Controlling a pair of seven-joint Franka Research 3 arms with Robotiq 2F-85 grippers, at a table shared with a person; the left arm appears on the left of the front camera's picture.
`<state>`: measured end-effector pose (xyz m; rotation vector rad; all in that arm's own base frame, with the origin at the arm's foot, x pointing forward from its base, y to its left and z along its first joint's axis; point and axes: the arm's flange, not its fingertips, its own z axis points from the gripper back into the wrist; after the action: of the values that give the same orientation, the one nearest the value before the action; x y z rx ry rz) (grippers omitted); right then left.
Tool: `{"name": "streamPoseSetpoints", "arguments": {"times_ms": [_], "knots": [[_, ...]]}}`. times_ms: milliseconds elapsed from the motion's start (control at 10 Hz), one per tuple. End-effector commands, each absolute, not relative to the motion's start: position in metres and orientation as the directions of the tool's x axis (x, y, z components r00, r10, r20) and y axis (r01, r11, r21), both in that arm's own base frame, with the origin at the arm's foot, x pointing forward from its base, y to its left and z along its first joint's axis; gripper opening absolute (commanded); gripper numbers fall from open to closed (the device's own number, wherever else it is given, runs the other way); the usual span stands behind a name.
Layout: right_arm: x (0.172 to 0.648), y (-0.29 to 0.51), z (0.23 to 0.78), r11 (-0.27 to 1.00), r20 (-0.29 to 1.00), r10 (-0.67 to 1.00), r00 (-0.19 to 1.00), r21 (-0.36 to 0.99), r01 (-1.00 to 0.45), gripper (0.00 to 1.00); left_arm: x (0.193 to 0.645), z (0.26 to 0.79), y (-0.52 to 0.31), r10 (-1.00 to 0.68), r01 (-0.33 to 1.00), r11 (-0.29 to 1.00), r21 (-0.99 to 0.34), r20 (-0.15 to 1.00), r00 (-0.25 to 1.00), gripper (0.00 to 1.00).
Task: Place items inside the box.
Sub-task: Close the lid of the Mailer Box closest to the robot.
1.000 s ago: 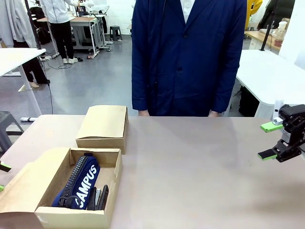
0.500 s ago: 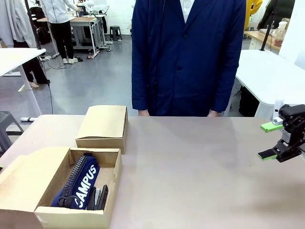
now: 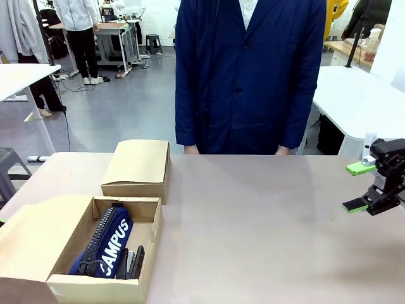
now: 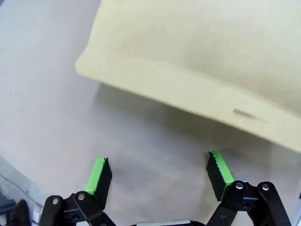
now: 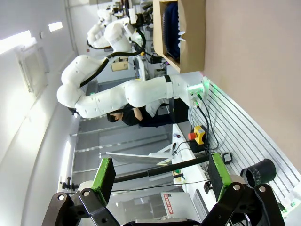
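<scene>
Front view: right end effector (image 3: 358, 187) open, sideways, above table (image 3: 266, 228)

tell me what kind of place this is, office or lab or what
Most likely a robotics lab or workshop. A gripper with green pads hangs over the table by an open cardboard box, more white worktables stand behind on a bare grey floor, and an emergency-stop button sits beside the rig.

Two cardboard boxes (image 3: 136, 170), one navy pouch (image 3: 104, 244), one black stapler (image 3: 134, 261)
</scene>
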<state>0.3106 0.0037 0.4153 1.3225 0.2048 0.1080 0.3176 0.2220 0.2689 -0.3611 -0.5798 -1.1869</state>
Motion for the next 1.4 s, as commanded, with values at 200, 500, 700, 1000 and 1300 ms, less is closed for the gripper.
{"name": "streamPoseSetpoints", "arguments": {"times_ms": [200,500,700,1000,1300], "knots": [[0.308,0.005,0.418,0.235,-0.095,0.185,0.978,0.971,0.049,1.00,0.318,0.263,0.206,-0.622,0.955,0.296,0.003,0.759,0.190,1.00],[0.308,0.005,0.418,0.235,-0.095,0.185,0.978,0.971,0.049,1.00,0.321,0.275,0.202,-0.481,0.955,0.294,-0.033,0.859,0.178,1.00],[0.308,0.005,0.418,0.235,-0.095,0.185,0.978,0.971,0.049,1.00,0.319,0.292,0.198,-0.372,0.950,0.313,-0.010,0.919,0.132,1.00],[0.308,0.005,0.418,0.235,-0.095,0.185,0.978,0.971,0.049,1.00,0.310,0.331,0.179,-0.265,0.945,0.326,0.025,0.962,0.066,1.00],[0.308,0.005,0.418,0.235,-0.095,0.185,0.978,0.971,0.049,1.00,0.302,0.365,0.130,-0.162,0.961,0.277,0.028,0.987,0.018,1.00]]}}
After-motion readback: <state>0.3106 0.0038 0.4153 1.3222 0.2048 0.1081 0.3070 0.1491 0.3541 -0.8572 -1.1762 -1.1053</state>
